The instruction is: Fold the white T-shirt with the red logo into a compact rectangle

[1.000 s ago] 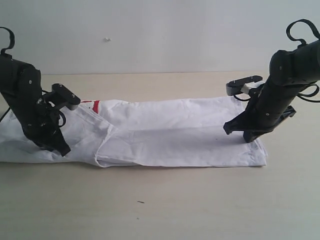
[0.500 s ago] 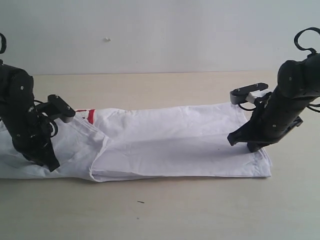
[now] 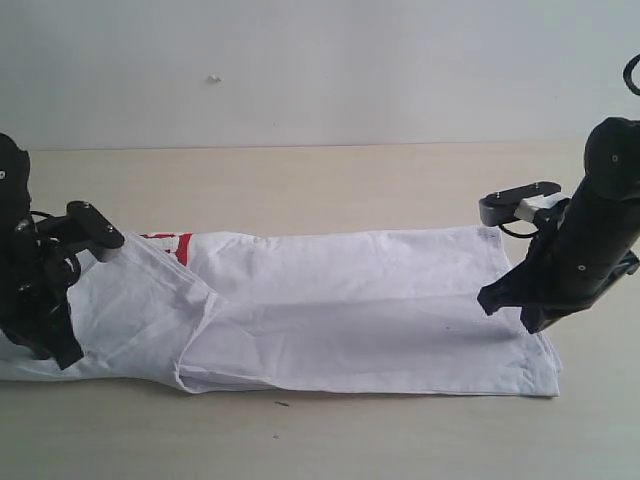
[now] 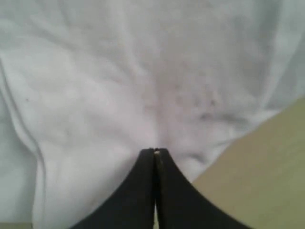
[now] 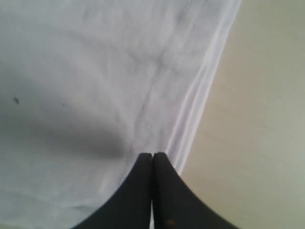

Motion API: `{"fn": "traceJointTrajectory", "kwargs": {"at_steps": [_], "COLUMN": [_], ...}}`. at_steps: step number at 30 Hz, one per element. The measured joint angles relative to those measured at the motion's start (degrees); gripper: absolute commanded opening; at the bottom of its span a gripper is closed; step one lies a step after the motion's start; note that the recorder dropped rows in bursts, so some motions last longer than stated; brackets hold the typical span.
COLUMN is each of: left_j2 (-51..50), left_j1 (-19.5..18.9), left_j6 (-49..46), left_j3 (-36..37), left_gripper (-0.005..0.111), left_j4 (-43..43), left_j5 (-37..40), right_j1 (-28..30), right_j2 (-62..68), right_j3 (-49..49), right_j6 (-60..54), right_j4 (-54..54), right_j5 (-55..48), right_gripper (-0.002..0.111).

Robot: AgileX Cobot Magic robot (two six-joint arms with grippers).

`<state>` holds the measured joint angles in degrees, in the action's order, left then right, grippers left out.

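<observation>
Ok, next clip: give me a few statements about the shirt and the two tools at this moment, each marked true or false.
1. The white T-shirt lies as a long band across the table. True.
2. The red logo shows in full along the shirt's middle. False: only a small red patch peeks out, near the end by the left tool.
3. The left tool and the right tool both have their jaws shut. True.
4. The right tool hangs over bare table, clear of the shirt. False: it is over the shirt's other end, close to the hem.
5. A second garment lies beside the shirt. False: only the one shirt is there.
</observation>
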<state>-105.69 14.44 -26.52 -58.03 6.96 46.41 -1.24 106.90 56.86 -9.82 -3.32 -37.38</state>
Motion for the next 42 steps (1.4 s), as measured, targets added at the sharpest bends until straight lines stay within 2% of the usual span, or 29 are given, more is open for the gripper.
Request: {"fn": "traceJointTrajectory", "kwargs": {"at_steps": [6, 13, 17, 20, 23, 29, 35, 42], "left_j2": [3.9, 5.8, 5.8, 5.2, 1.5, -9.3, -16.0, -17.9], "left_j1": [-0.9, -6.0, -6.6, -4.5, -1.5, 1.5, 1.7, 0.7], "left_j6": [2.8, 6.6, 5.6, -1.6, -9.3, -13.1, -13.5, -13.5], "left_j3": [1.3, 1.4, 1.4, 0.7, -3.8, -13.4, -16.7, -17.2], "left_gripper": [0.0, 0.0, 0.0, 0.0, 0.0, 0.0, 0.0, 0.0], "left_j4": [-0.1, -1.8, -10.3, -20.2, -28.5, -32.5, -32.7, -32.7], "left_j5": [-3.5, -11.9, -21.8, -29.1, -29.6, -25.3, -26.0, -29.8], "right_j1": [0.0, 0.0, 0.0, 0.0, 0.0, -0.6, -0.7, -0.8], "right_j2": [-2.5, -2.1, -0.3, 1.9, 5.3, 11.6, 14.2, 14.3], "right_j3": [0.0, -0.3, 0.1, 3.3, 7.7, 13.3, 15.7, 15.8], "right_j6": [-0.1, -4.3, -5.9, -6.1, -6.1, -6.1, -6.1, 0.1], "right_j4": [-1.5, -8.2, -10.8, -11.1, -11.5, -11.6, -9.5, 0.1], "right_j5": [2.1, 10.2, 15.0, 15.2, 13.0, 10.4, 10.5, 12.3], "right_gripper": [0.0, 0.0, 0.0, 0.0, 0.0, 0.0, 0.0, 0.0]}}
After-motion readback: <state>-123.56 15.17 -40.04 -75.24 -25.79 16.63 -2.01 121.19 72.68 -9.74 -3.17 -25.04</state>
